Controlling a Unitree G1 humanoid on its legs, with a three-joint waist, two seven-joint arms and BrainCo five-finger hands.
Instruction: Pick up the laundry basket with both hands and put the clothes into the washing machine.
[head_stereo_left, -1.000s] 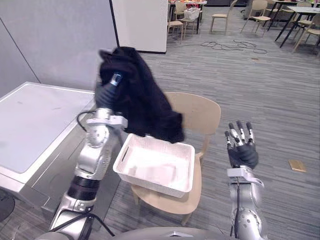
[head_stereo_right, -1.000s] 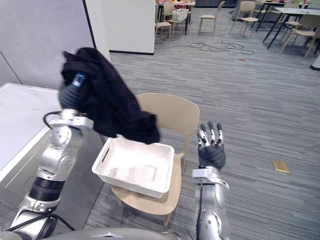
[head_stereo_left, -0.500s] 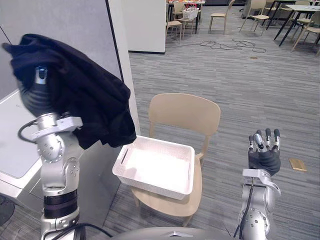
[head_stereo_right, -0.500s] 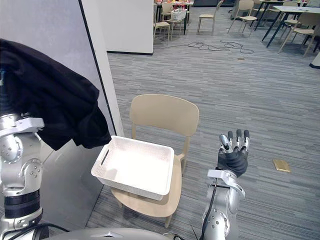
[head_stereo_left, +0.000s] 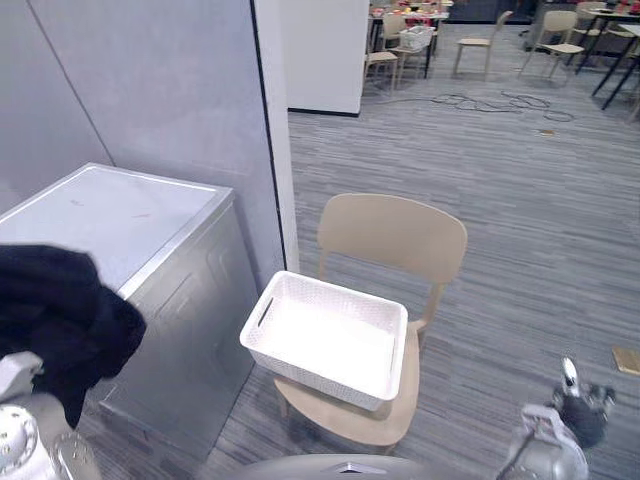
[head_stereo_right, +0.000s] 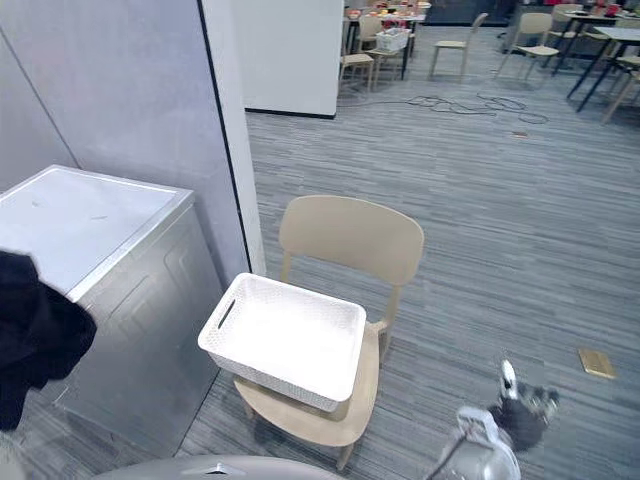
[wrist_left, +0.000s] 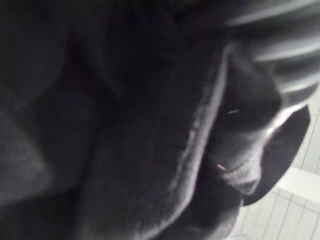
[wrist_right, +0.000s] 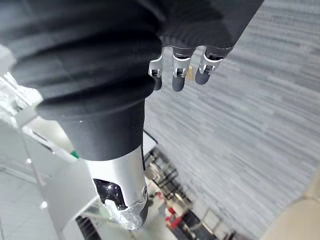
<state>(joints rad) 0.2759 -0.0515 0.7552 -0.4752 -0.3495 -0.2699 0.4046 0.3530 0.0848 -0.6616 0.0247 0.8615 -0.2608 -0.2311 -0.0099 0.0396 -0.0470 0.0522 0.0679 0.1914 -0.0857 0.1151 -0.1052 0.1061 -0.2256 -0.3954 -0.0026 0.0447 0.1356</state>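
A black garment (head_stereo_left: 60, 320) hangs bunched at the lower left, in front of the silver washing machine (head_stereo_left: 170, 300), whose white top lid (head_stereo_left: 100, 215) lies closed. The same dark cloth (wrist_left: 125, 130) lies right against my left hand's ribbed cover (wrist_left: 285, 45) in the left wrist view. The white laundry basket (head_stereo_left: 325, 335) sits empty on a beige chair (head_stereo_left: 395, 235), with neither hand near it. My right hand (head_stereo_right: 525, 410) hangs low at the right, open and holding nothing, its straight fingers (wrist_right: 180, 70) over bare floor.
A grey partition wall (head_stereo_left: 150, 90) stands behind the washing machine. Grey striped carpet (head_stereo_left: 520, 220) spreads to the right of the chair. Chairs and tables (head_stereo_left: 400, 50) stand far back, with a cable (head_stereo_left: 490, 100) on the floor there. A small tan object (head_stereo_left: 628, 360) lies at the right.
The camera has swung. My left arm has come down from head height to the lower left with the black garment. My right hand has dropped lower.
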